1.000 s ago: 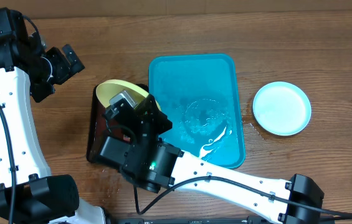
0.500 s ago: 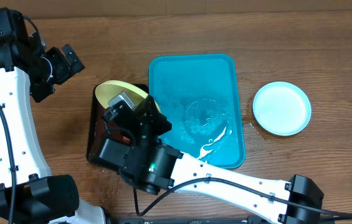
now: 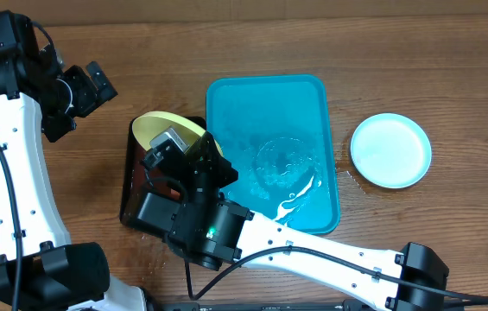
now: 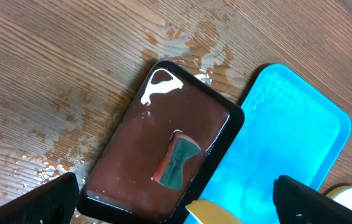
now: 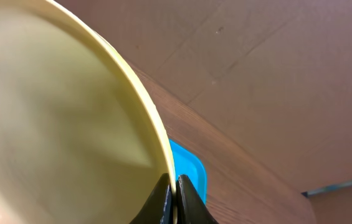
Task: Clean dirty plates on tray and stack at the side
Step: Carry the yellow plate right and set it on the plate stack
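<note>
While tilted over blk tray (image 3: 128,186), yellow plate (image 5: 57,124) rim pinched in R tool (image 5: 174,186); L tool (image 3: 97,85) open, empty.

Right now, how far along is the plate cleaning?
Done: a white plate sits beside the turquoise tray, which holds no plates. In hand: the right gripper pinches a yellow plate over the black tray. Left: probably stacking it with the white plate.

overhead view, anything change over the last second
Barely. The right gripper, shut on the rim of the yellow plate, nudged slightly left over the black tray with the plate, then stopped. Nothing was grabbed or released. The left gripper, turquoise tray and white plate stayed put.
</note>
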Tool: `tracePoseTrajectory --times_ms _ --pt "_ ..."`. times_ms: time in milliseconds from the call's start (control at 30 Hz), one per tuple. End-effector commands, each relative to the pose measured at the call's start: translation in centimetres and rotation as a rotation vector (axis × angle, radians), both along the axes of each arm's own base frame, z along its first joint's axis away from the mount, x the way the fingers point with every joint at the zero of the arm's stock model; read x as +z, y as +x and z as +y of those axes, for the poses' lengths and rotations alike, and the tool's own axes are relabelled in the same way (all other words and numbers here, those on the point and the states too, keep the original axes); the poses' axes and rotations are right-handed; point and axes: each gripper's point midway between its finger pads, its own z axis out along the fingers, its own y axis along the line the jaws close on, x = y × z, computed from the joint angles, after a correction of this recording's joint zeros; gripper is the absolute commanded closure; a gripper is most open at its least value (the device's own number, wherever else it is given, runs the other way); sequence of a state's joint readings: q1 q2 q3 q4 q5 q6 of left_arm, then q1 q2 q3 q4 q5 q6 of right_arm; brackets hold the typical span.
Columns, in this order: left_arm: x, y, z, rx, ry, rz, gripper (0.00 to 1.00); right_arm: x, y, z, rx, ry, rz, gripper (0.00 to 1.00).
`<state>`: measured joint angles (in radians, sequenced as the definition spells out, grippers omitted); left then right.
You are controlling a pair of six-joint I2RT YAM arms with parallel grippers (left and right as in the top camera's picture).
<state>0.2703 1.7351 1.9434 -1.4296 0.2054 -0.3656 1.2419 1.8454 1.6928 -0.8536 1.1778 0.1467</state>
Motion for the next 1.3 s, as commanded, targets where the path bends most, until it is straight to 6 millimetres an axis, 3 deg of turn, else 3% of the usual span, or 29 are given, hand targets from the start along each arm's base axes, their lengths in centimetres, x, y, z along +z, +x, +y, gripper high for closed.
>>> tracePoseTrajectory --times_ms 0,167,267,367,467,600,700,833,1000,1133,1267 --pt "0.8 -0.1 0.3 0.000 0.014 -0.021 0.00 0.1 2.5 -1.6 -0.084 0.152 0.028 0.96" --pt "0.8 -0.1 0.3 0.000 0.014 -0.021 0.00 -6.0 5.2 -0.9 0.025 0.420 0.499 0.96" --pt "0.8 -0.1 0.3 0.000 0.014 -0.021 0.00 -6.9 5.4 -0.9 0.122 0.560 0.724 0.96" --pt "0.8 -0.1 0.3 0.000 0.014 -0.021 0.00 -5.7 6.5 -2.9 0.178 0.710 0.856 0.96" --pt "0.8 -0.1 0.3 0.000 0.014 -0.021 0.00 -4.1 8.8 -7.5 0.112 0.833 0.868 0.96" --pt "0.8 -0.1 0.3 0.000 0.014 -0.021 0.00 -4.1 12.0 -16.9 -0.164 0.971 0.835 0.96" --pt "0.8 -0.1 0.3 0.000 0.014 -0.021 0.00 -6.1 12.7 -25.7 -0.435 1.012 0.825 0.96" --pt "0.8 -0.1 0.3 0.000 0.014 -0.021 0.00 -9.6 10.7 -34.5 -0.730 1.030 0.863 0.96" --pt "0.8 -0.1 0.3 0.000 0.014 -0.021 0.00 -15.5 6.7 -40.4 -0.967 1.068 0.940 0.96" --pt "0.8 -0.1 0.3 0.000 0.014 -0.021 0.00 -19.7 4.3 -42.0 -1.047 1.124 0.974 0.96" --pt "0.8 -0.1 0.3 0.000 0.014 -0.021 0.00 -22.6 3.0 -42.7 -1.083 1.148 0.972 0.96"
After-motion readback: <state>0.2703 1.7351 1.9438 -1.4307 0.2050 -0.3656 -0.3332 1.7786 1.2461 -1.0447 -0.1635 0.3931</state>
